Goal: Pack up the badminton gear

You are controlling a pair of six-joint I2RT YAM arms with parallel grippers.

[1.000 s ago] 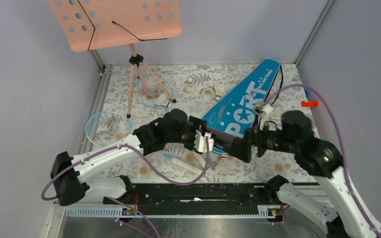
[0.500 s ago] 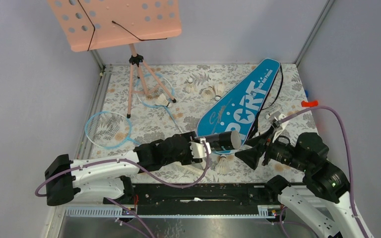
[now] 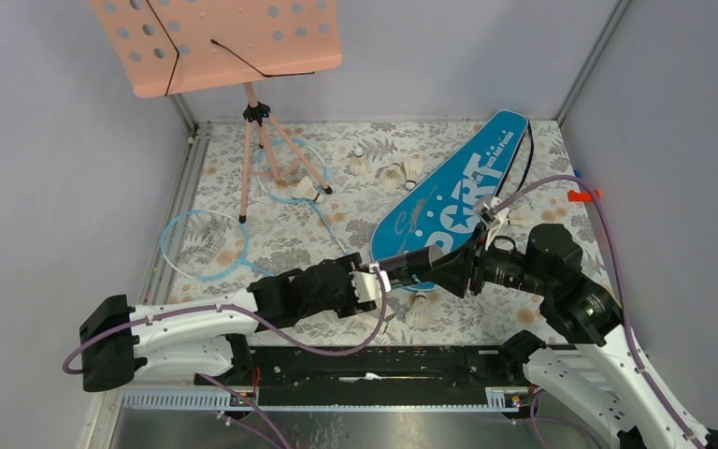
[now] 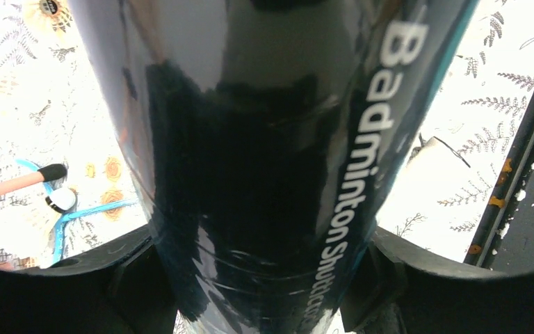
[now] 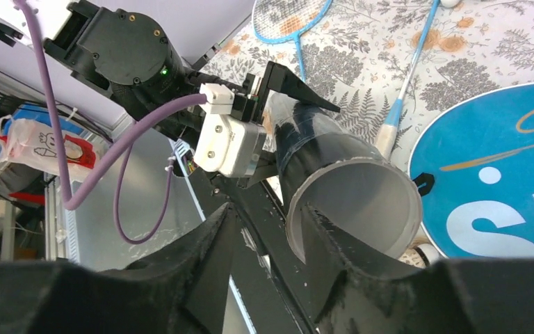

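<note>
While I am watching from the overhead camera, the left gripper [image 3: 380, 279] is clamping the dark glossy cylindrical tube [image 3: 413, 264] just below the centre of the frame. The left wrist camera is showing that tube filling the view between both fingers, with white "Badminton Shuttlecock" lettering running along it. The tube is lying roughly level, its open mouth pointing to the right of the frame, just below the wide end of the blue racket-shaped bag with white "SPORT" letters [image 3: 460, 185].

The right gripper [image 5: 268, 219] is sitting right at that open rim. Its jaws are standing apart, but I cannot tell whether they are pinching the tube's wall.

One light-blue-framed racket [image 3: 203, 245] is lying on the floral tablecloth [image 3: 243, 323] at the left of the frame. The second light-blue racket [image 3: 285, 168] is lying higher up, among the tripod legs of the pink perforated music stand [image 3: 215, 42]. Three white feather shuttlecocks [image 3: 393, 175] are sitting in a cluster at the upper centre, left of the bag's narrow end. Another shuttlecock [image 3: 418, 311] is resting just below the tube.
</note>
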